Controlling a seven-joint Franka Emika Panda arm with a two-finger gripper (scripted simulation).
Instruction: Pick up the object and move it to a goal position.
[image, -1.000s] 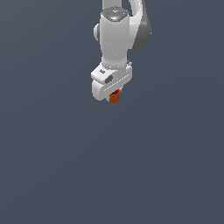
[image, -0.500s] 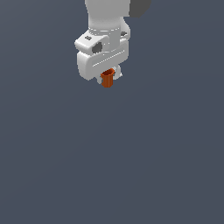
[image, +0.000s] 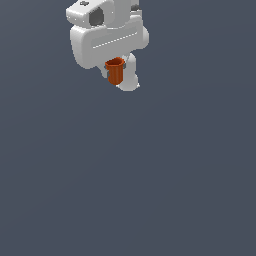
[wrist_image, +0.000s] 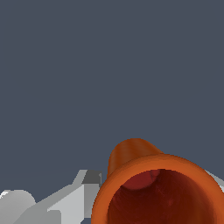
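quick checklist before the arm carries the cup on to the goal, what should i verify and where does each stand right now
1. Cup in the gripper: ok. The orange-red cup sits under the white gripper, well off any surface.
2. Grip contact: cannot tell. A white finger shows beside the cup, but the contact itself is hidden.
3. Cup pose: ok. In the exterior view its rim is on top and it hangs only slightly tilted.
4. Cup empty: ok. The wrist view looks into its open mouth and shows nothing loose inside.
5. Path free: ok in view. Only plain grey background surrounds the arm.
6. Goal position: cannot tell. No marker appears in either view.
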